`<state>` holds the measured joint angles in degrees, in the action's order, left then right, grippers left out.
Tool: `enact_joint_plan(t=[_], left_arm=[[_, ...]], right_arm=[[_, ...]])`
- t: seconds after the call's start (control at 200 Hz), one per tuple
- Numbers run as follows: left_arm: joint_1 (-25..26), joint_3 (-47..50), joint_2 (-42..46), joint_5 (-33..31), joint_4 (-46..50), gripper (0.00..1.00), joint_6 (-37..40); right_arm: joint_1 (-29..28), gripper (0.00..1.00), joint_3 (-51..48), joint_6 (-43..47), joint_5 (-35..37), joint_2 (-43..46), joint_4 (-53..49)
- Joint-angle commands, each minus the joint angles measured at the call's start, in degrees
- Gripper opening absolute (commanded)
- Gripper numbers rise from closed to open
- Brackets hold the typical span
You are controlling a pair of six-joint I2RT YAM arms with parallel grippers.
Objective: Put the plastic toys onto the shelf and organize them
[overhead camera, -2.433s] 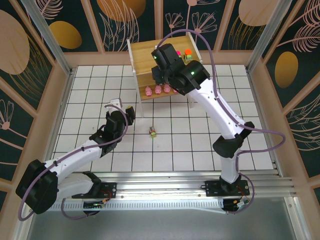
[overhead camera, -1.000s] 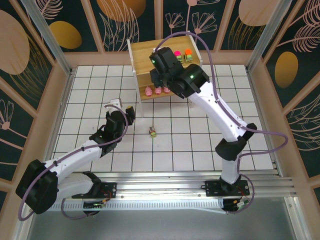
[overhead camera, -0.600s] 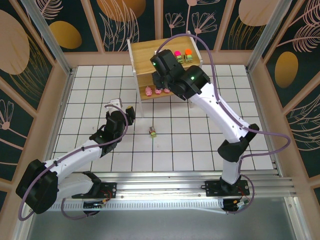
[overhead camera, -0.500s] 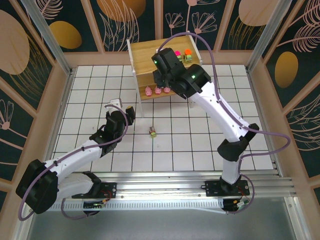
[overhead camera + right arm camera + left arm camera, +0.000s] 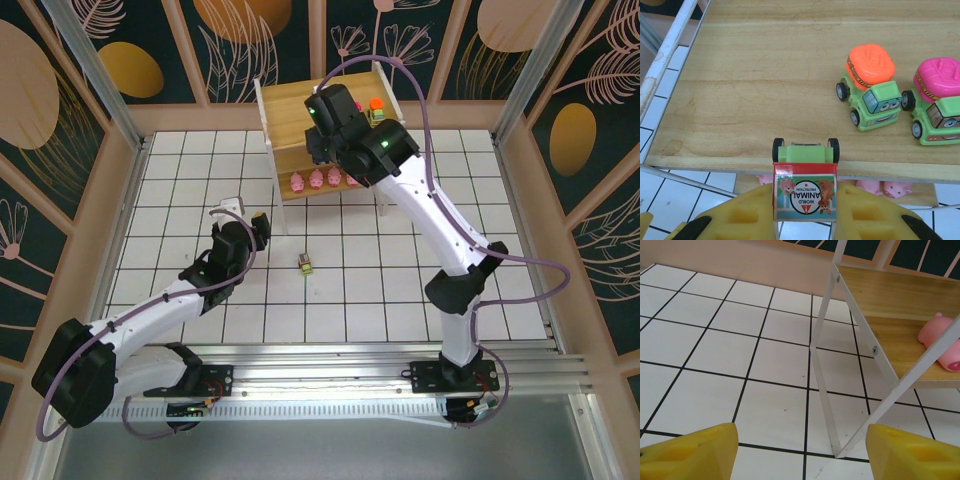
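Our right claw (image 5: 805,212) is closed across the flat sides of a box truck (image 5: 804,192), holding it nose-first at the front edge of the upper board of the shelf (image 5: 765,75). Our left claw (image 5: 800,450) hangs low over the tiled floor (image 5: 765,365) near a shelf leg, its yellow fingers spread wide with nothing between them.

We see two pale wooden boards in a white frame on thin slanted legs. We judge the held truck light, stiff and smooth-sided, so a pinch on the boxy body suits it better than one on the wheels. It will likely roll once let go. It has a green cab, black wheels and a white-and-red animal sticker on its box. Whether its wheels bear on the wood we cannot tell.

Further back on that board and to the right stand an orange-topped truck (image 5: 871,92) and a pink-topped truck (image 5: 939,100), side by side and facing the front edge. Pink pigs (image 5: 317,180) line the lower board. One loose toy (image 5: 307,264) lies on the floor, well apart from the shelf.
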<state>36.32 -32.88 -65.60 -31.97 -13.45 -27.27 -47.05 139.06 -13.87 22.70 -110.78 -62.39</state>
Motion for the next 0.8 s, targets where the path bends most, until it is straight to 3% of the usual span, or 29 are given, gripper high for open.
enact_joint_plan(t=[0.0,0.38,0.796], left_arm=[[-0.32,-0.09,0.30,-0.47,-0.43,0.68,0.46],[-0.36,-0.30,-0.40,-0.23,-0.60,0.68,0.28],[-0.33,-0.22,0.28,-0.49,-0.43,0.68,0.37]], right_arm=[[-1.48,0.15,-1.73,-0.59,0.99,3.64,-1.09],[-3.35,0.15,-8.28,-1.52,3.19,7.03,-0.20],[-0.27,0.15,2.15,0.07,0.49,-0.13,-1.78]])
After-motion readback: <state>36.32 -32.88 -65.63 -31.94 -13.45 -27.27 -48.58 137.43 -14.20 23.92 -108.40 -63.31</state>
